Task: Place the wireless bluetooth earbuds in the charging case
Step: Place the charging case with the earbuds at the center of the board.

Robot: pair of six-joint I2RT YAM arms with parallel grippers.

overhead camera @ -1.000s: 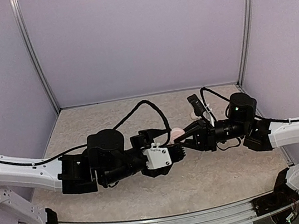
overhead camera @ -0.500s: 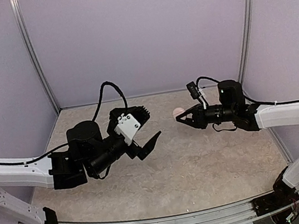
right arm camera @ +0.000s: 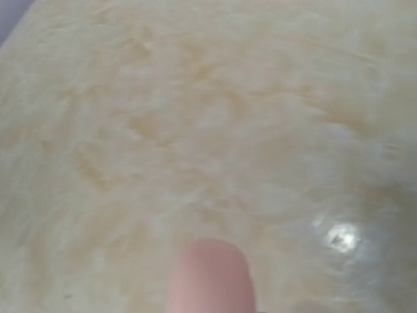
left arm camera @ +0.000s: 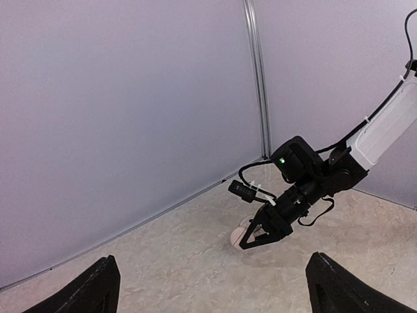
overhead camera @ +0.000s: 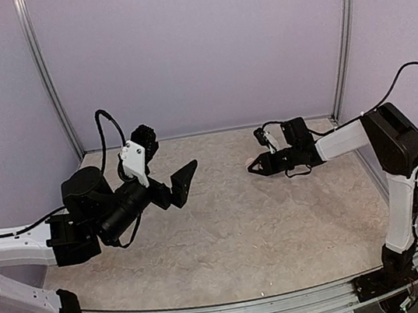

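Pinkish case [left arm camera: 234,238] in right end effector [left arm camera: 247,242] (contents hidden)

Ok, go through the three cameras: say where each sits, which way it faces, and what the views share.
Top external: fixed high behind the bases, looking down over the table; both arms show, left gripper open, right gripper shut on a pale pink piece.
Left wrist: raised at the left, facing across at the right gripper and far corner; its own fingertips frame the bottom.
Right wrist: close above the table, facing down; that piece shows blurred, no fingers.
Shared: all three catch that piece.
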